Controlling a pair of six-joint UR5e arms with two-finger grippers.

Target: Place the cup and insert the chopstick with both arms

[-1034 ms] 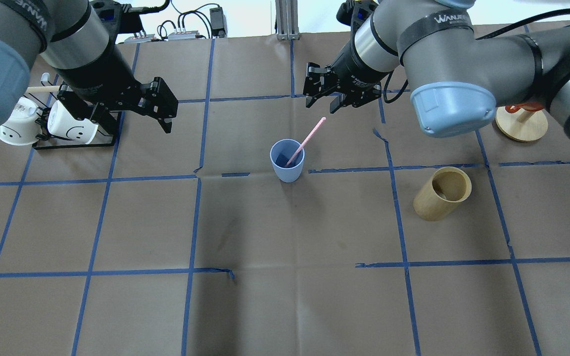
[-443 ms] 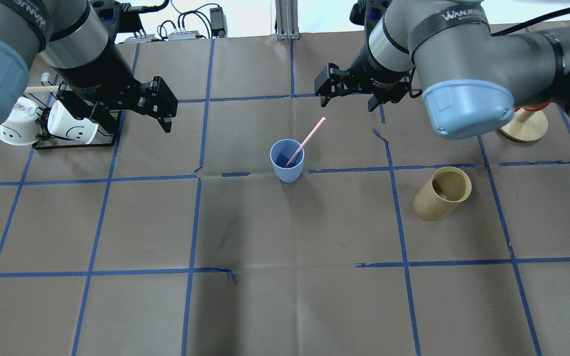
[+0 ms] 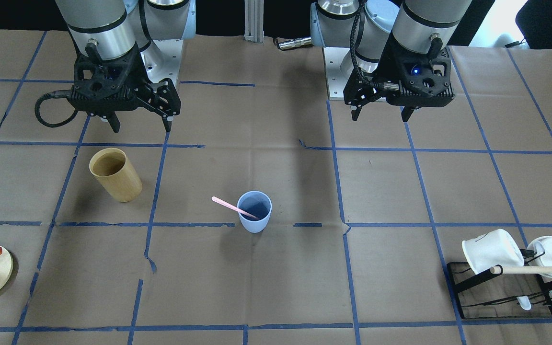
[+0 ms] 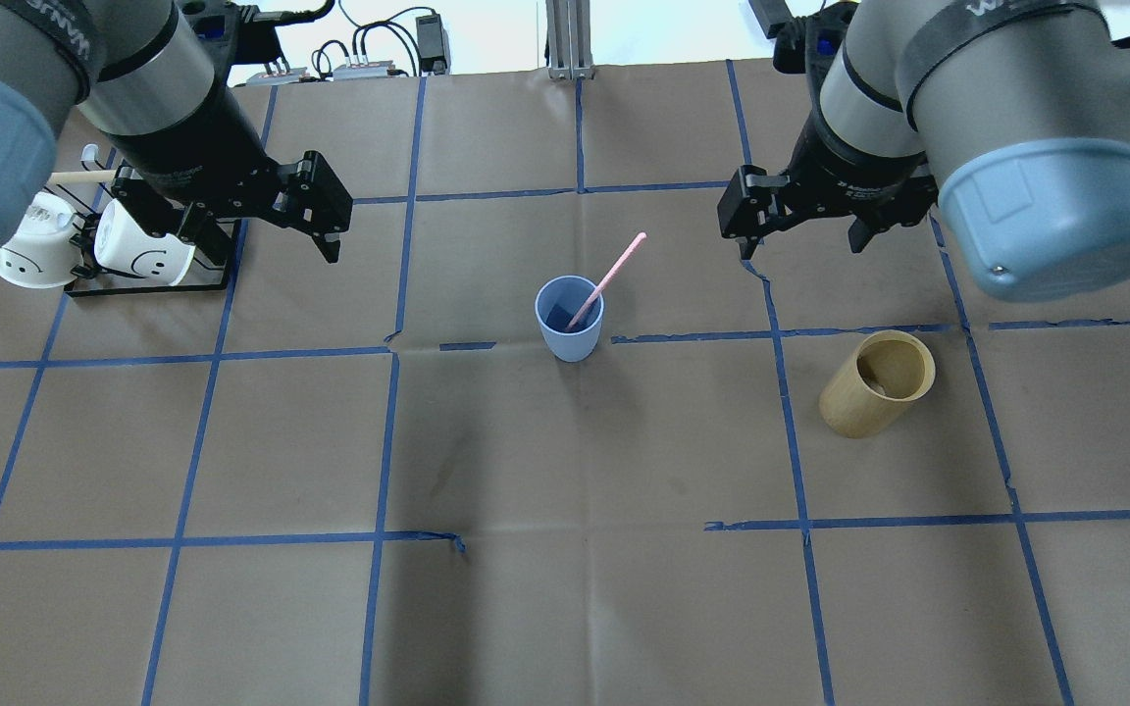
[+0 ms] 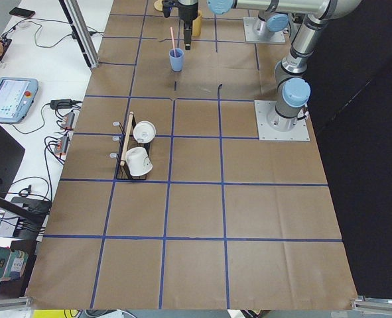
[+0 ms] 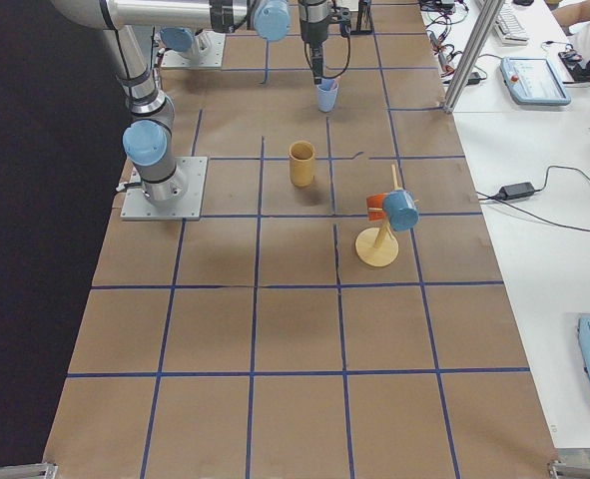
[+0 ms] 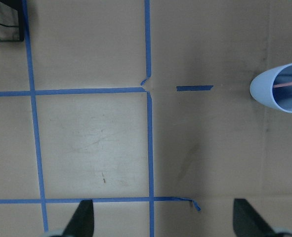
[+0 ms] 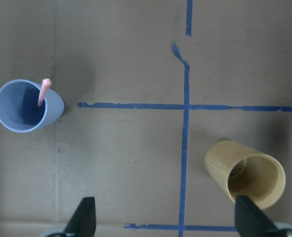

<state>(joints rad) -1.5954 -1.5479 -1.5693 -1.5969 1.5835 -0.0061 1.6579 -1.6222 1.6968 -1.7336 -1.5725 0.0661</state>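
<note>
**A:** What's in front of you? Biggest first.

**B:** A brown-paper table (image 4: 565,608) w/ a blue tape grid. Two grey arms reach over it, the left arm (image 4: 163,88) and the right arm (image 4: 997,108). Both are held up off the surface.

**A:** And the grippers?

**B:** The left gripper (image 3: 380,115) has its fingers spread wide, w/ nothing btwn them. The right gripper (image 3: 140,127) is the same, wide apart and empty. Both point down at bare paper.

**A:** Anything else on there?

**B:** A black wire rack (image 3: 501,297) w/ two white mugs (image 4: 138,250) hung on it, over on the left gripper's side. A tan wooden cylinder (image 4: 864,397) stands upright on the right gripper's side.

**A:** Where's the cup?

**B:** The light blue cup (image 4: 569,328) stands upright near the table's ctr. It's btwn the two grippers and further from the robot's bases than either. It's well apart from both, and neither touches it.

**A:** Chopstick?

**B:** The pale pink chopstick (image 4: 619,265) has its lower end inside the cup and its shaft resting on the rim. The top end tilts out toward the right gripper's side. It's clear of both grippers.
</note>
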